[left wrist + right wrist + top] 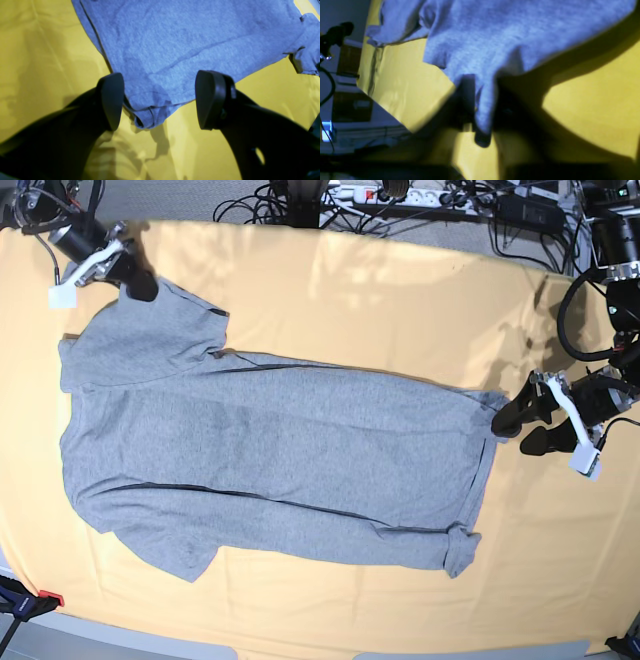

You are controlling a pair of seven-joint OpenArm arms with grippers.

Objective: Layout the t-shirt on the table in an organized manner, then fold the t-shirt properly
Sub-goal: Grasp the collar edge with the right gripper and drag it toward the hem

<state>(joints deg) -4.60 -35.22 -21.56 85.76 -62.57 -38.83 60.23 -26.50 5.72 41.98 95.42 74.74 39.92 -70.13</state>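
- We see the t-shirt lying flat across the desk, spread lengthwise, with the hem toward the base view's right and the sleeves toward its left.
- We can read no lettering, brand or label: the side facing up is plain heather-grey knit with a fine flecked texture.
- Long, shallow creases run along the body, and the hem corner nearest the viewer at right is curled over on itself.
- The desk wears a pale yellow-orange cloth, smooth, with faint fold lines and soft wrinkles.
- The left pincer is spread wide, its two dark, rounded, matte pads standing on either side of a hem corner of the shirt; that corner is folded under and shows a stitched edge.
- In the base view, that pincer sits at the far hem corner, at the shirt's edge.
- The right pincer is pressed together, pinching a bunch of grey fabric that rises in a peak between its dark fingers; this view is blurred.
- In the base view, it meets the upper sleeve at the desk's far left corner.
- Black cables and a power strip lie beyond the desk's far edge.
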